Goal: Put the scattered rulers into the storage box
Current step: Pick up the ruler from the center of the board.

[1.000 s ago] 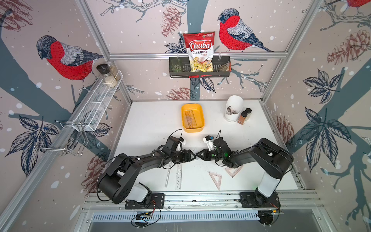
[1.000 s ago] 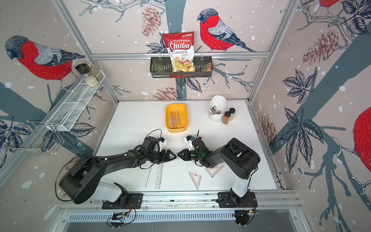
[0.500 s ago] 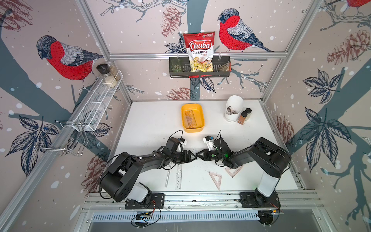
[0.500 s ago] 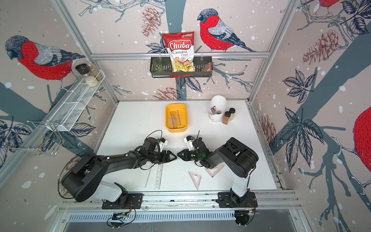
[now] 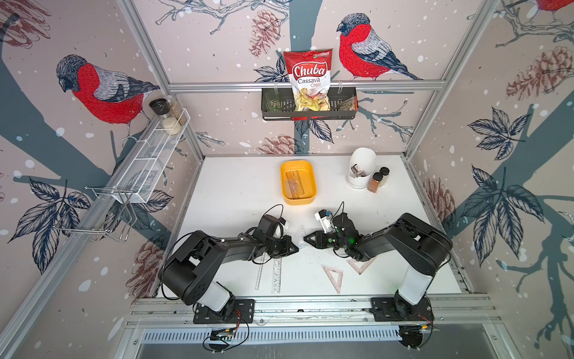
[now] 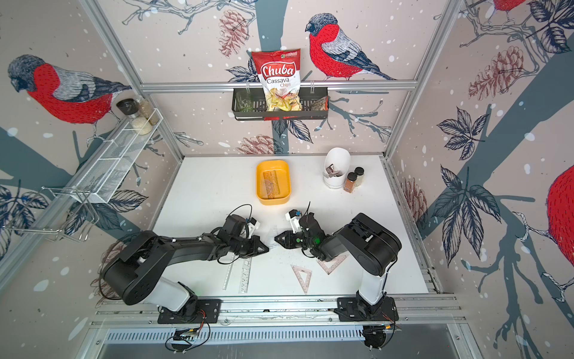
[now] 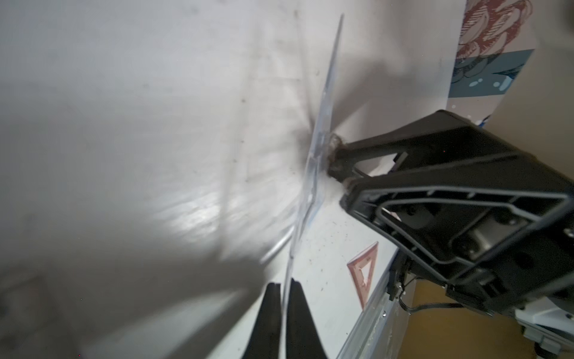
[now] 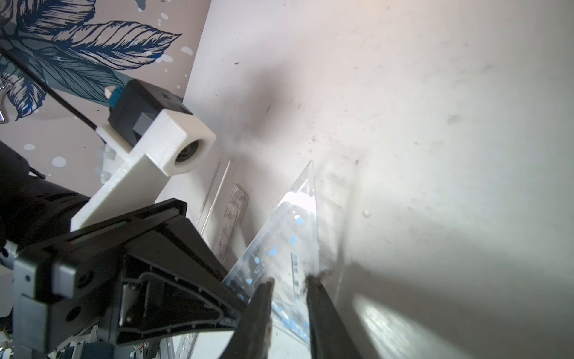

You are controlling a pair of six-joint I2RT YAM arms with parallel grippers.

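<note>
Clear plastic is what matters now: the clear triangle (image 5: 300, 237) stands on edge at lower centre in both top views, between the two claw tips and well below the box (image 5: 287, 199). A second ago the left gripper (image 7: 283, 284) stood wide beside it. It has since snapped shut, and in the left wrist view its fingers are pinched flat on the sheet's lower edge. The arms themselves have hardly moved. The right gripper (image 8: 289, 281) has a narrow gap between its fingers, whose tips touch the sheet at middle right of the left wrist view. Whether it is truly pinching I cannot tell. My reading is a shared carry, with the left claw now having its own hold, so both claws can move the piece up the frame to the box together. Pinkish rulers (image 5: 296, 185) already lie inside the box. On the table two straight rulers (image 5: 276, 273) and two pink triangles (image 5: 334, 276) wait near the bottom edge, so a fair part of the job remains.
</note>
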